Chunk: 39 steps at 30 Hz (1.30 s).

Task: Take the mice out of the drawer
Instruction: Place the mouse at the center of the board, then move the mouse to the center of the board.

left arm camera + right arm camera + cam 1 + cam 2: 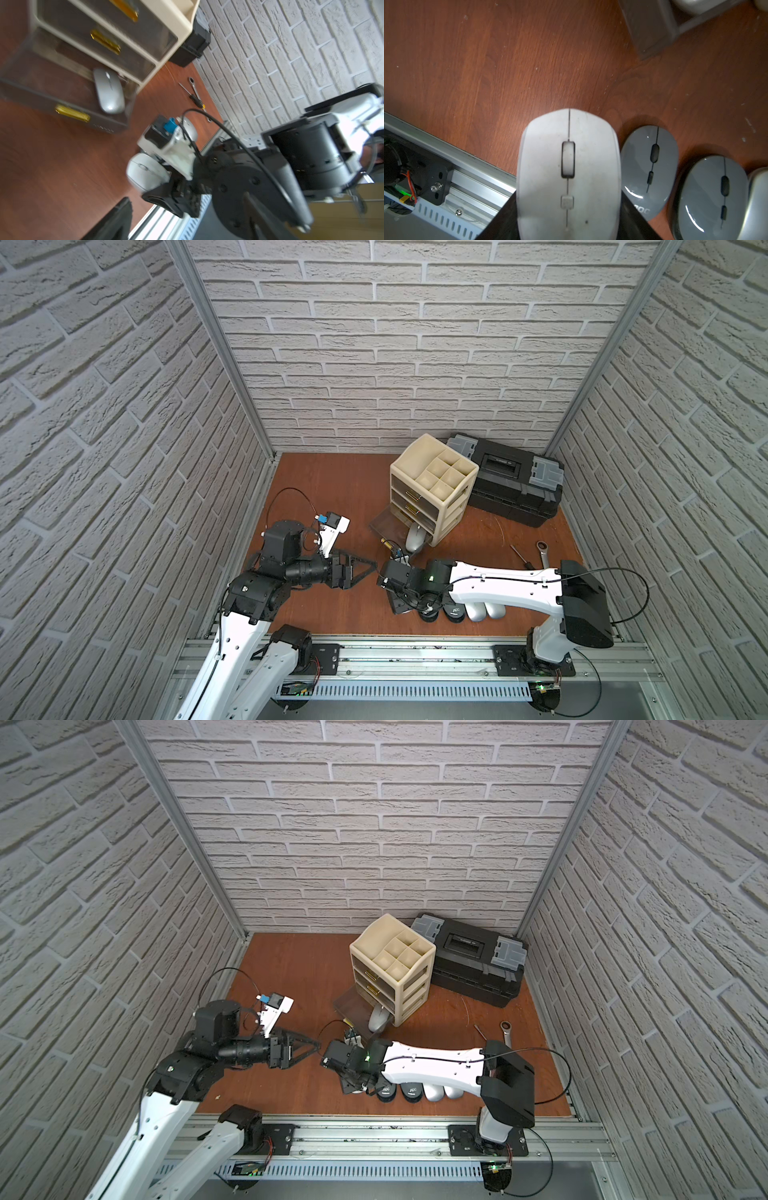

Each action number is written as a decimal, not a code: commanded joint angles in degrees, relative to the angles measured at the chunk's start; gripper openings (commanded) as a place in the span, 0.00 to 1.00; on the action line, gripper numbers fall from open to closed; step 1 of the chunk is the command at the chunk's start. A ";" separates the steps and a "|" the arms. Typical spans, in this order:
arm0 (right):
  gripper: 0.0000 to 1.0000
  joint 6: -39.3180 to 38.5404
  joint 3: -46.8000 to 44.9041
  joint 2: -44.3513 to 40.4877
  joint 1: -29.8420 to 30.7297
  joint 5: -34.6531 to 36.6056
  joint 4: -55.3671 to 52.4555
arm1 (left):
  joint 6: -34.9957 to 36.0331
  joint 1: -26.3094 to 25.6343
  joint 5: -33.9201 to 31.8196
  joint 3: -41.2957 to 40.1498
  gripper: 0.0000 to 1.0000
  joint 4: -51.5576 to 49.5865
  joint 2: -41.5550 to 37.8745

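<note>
One slim silver oval mouse (415, 539) is lying in the pulled-out smoky plastic drawer (384, 522) at the foot of the cream plastic organiser (453, 506) in both top views. Two dark grey mice with white logos (455, 610) and two more silver mice (476, 612) are sitting in a row at the front of the brown wooden worktop (324, 489). The left tool (371, 568) is hovering with its jaws apart and empty.

From the left wrist, the slim silver oval mouse (109, 91) is resting flat near the drawer's side wall. It is looking rigid, light and glossy, so I am judging a pinch across its narrow flanks, near the middle, least likely to be slipping.

From the right wrist, the right tool (568, 226) is clamping a matte white plastic mouse (569, 170) by its sides, just beside the grey pair. It is not touching the worktop.
</note>
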 commanded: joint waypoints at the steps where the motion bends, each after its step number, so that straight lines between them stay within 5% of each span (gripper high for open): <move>1: 0.39 1.68 -0.39 1.59 0.20 -1.14 2.18 | 4.45 -1.38 4.45 0.47 0.98 -6.56 -2.51; 15: 0.39 2.47 -0.53 6.50 -1.82 -2.41 1.95 | 6.62 -5.65 -1.55 0.58 0.98 -15.33 -10.77; 22: 0.40 2.71 -1.20 8.62 -3.07 -3.35 2.91 | 7.07 -5.64 -5.33 0.58 0.98 -13.34 -9.61; 39: 0.43 10.36 -8.13 5.37 -5.18 -0.20 0.49 | 6.87 -5.66 -2.27 -0.40 0.98 -7.79 -4.27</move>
